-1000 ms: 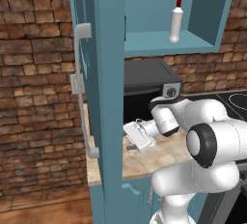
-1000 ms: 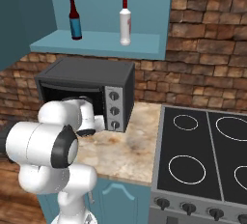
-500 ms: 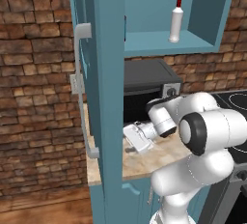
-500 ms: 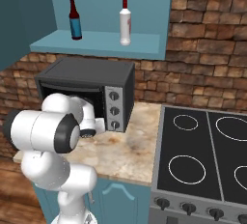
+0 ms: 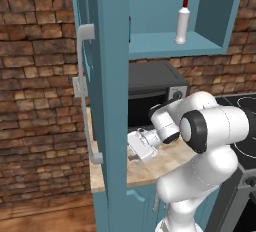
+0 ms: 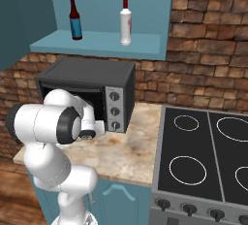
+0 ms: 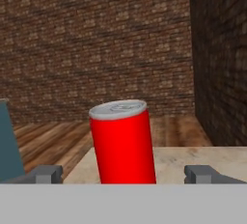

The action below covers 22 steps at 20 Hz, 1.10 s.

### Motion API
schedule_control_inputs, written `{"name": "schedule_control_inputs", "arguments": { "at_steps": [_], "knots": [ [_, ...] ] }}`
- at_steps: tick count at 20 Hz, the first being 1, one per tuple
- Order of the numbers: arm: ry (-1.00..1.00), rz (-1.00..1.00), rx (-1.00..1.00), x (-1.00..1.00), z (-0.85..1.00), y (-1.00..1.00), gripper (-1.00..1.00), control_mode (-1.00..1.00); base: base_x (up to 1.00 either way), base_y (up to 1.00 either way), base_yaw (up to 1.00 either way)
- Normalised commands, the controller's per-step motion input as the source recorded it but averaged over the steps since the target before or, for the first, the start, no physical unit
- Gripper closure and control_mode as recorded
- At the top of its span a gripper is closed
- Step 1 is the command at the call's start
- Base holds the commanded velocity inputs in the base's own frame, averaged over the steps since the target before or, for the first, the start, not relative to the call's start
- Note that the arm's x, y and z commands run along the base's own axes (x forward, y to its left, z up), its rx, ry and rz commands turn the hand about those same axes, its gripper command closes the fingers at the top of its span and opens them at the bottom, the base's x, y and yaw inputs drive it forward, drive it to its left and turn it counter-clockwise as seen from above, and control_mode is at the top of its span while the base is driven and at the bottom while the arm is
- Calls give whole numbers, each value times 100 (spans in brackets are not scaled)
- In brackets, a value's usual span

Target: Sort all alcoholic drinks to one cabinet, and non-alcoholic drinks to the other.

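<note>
Red can (image 7: 122,142) stands upright on the counter (image 6: 127,152), framed between the spread fingertips (image 7: 44,174) of the tool (image 7: 126,175), not yet gripped. Step in hand: approach for pickup. Next: advance, clamp the body. Count: one can, one pale bottle (image 6: 126,21), one dark bottle (image 6: 74,20), both on the cabinet shelf (image 6: 97,43).

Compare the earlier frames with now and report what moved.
The arm's elbow has swung over the counter, and the hand has kept low beside the microwave. The gripper is open short of the red can, not yet closed. The pale bottle and dark bottle have stayed on the shelf.
</note>
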Motion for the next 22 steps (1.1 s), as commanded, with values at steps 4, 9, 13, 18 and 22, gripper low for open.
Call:
{"name": "schedule_control_inputs", "arguments": {
  "at_steps": [4,9,13,18,22],
  "knots": [
    [8,0,1,0,-5,15,-100,-100,0,0,0],
    [10,-1,3,0,0,13,-100,-100,0,0,0],
    [9,-1,2,0,0,11,-100,-100,0,0,0],
    [5,-1,0,0,0,16,-100,-100,0,0,0],
    [1,-1,0,0,0,18,-100,-100,0,0,0]
  ]
}}
